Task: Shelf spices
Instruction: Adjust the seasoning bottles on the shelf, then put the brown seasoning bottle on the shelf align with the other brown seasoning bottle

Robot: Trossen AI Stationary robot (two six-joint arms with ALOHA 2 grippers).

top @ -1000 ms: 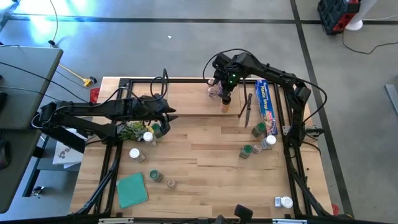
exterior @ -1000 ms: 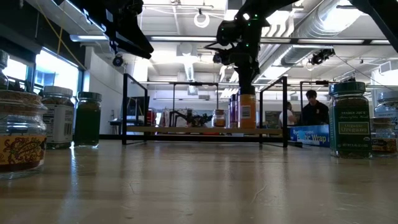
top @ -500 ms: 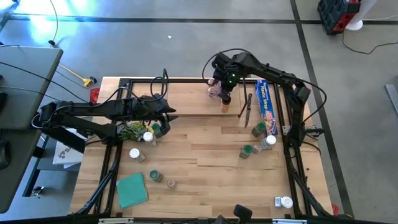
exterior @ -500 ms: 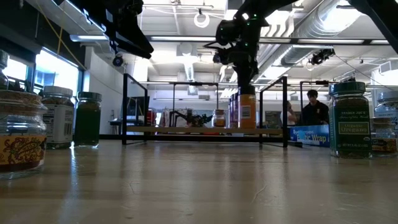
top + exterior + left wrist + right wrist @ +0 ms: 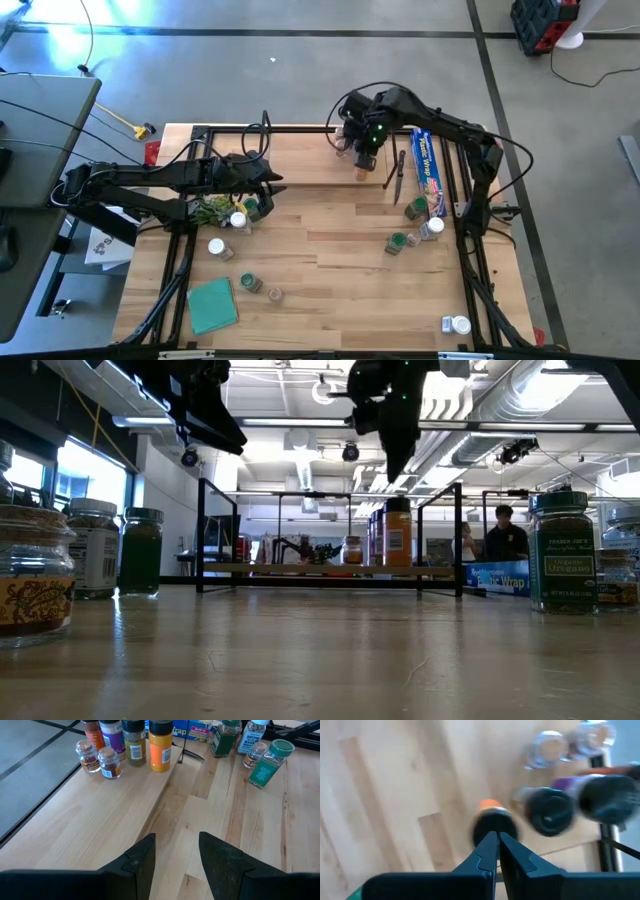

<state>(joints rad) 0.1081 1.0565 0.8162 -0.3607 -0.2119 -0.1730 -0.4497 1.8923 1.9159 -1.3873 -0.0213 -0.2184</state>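
Note:
The shelf [image 5: 300, 160] stands along the table's far edge, and several spices [image 5: 122, 740] stand upright on the right part of its board. Among them is an orange jar with a black lid [image 5: 397, 538]. My right gripper [image 5: 400, 472] hangs shut just above that lid [image 5: 494, 827], pointing down and clear of it. More spice jars stand on the table at the left [image 5: 238, 218] and at the right [image 5: 415, 208]. Over the table's left part, my left gripper [image 5: 176, 851] hovers open with nothing between its fingers.
A long blue wrap box [image 5: 428, 165] lies to the right of the shelf. A flat teal square [image 5: 212, 305] lies near the front left, with two small jars [image 5: 248, 283] beside it. One white-lidded jar [image 5: 455, 324] stands at the front right.
My right gripper has risen off the top of the orange jar's lid and now hangs clear above it, still shut. The jar stays upright on the shelf.

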